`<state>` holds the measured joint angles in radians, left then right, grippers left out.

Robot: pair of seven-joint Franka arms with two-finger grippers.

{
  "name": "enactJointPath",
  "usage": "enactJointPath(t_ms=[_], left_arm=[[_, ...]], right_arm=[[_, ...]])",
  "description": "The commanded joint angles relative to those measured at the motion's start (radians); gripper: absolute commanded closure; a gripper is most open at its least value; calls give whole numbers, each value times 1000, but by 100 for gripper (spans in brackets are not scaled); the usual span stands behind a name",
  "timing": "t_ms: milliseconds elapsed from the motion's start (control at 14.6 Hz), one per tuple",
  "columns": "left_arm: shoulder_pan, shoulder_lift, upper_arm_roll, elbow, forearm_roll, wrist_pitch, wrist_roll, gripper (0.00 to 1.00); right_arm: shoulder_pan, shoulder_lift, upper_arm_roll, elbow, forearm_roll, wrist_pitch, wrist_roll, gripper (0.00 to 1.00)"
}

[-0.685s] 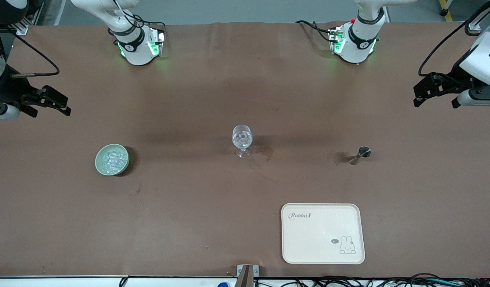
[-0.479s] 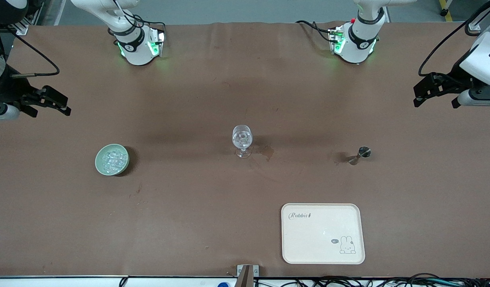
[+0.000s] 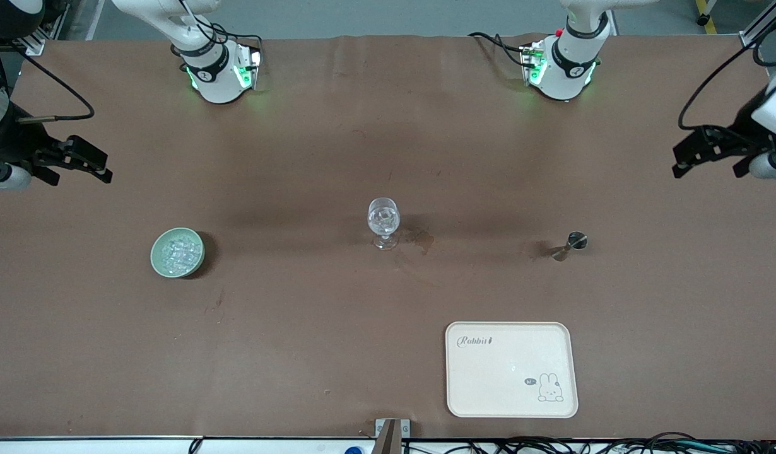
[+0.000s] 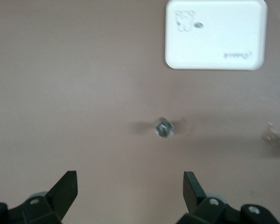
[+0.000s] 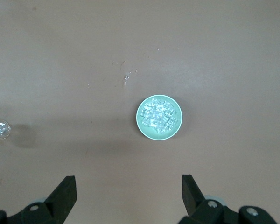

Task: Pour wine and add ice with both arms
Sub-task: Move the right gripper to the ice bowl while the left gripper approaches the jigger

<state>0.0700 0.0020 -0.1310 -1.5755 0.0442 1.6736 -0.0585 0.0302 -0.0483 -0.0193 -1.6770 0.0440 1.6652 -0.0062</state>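
The ice [image 3: 178, 251] is heaped in a pale green bowl [image 3: 155, 257] toward the right arm's end of the table. A clear stemmed glass [image 3: 383, 221] stands mid-table, and a small metal jigger [image 3: 570, 244] stands toward the left arm's end. Wine is out of view. My right gripper [image 3: 82, 179] hangs open and empty over the table's edge; its wrist view shows the ice [image 5: 159, 116] and bowl [image 5: 141, 123] ahead of the right gripper [image 5: 129, 189]. My left gripper [image 3: 707, 171], also open and empty, hangs over the other end, with the jigger [image 4: 164, 128] ahead of the left gripper [image 4: 130, 186].
A cream tray [image 3: 511, 391] with a rabbit print lies nearer the front camera than the jigger; it shows as the tray [image 4: 215, 51] in the left wrist view. A dark stain [image 3: 421, 239] marks the brown cloth beside the glass. Both arm bases stand along the table's back edge.
My left gripper has drawn outward toward its own end of the table. The right arm and all objects have stayed still.
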Motion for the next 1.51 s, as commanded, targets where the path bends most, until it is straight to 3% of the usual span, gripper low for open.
enactJointPath(t_ms=[0,205,342,548,958,1232,1438], left_arm=[[36,68,1,35,14,55,-10,0],[68,122,1,34,-18,58,-120,0],[96,171,1,34,-58,60,-165,5],[138,249,1,34,-153,61,-217,2],[181,407,1,26,-346,72,-441,1],[238,525,-1,11,-473,69,-494,0],[316,575,-1,-43,-747,66,-491,0]], right_arm=[[-1,-7,-1,-9,-9,2,-9,0],[-7,-5,-2,-10,-18,8,-6,0],[-10,11,-4,-16,-35,11,-6,1],[-44,79,-5,-27,-69,56,-3,1],[-75,119,-2,-182,-66,289,-18,1],[-73,183,-2,-224,-55,398,-86,1],[-70,258,-1,-225,-55,477,-87,1]])
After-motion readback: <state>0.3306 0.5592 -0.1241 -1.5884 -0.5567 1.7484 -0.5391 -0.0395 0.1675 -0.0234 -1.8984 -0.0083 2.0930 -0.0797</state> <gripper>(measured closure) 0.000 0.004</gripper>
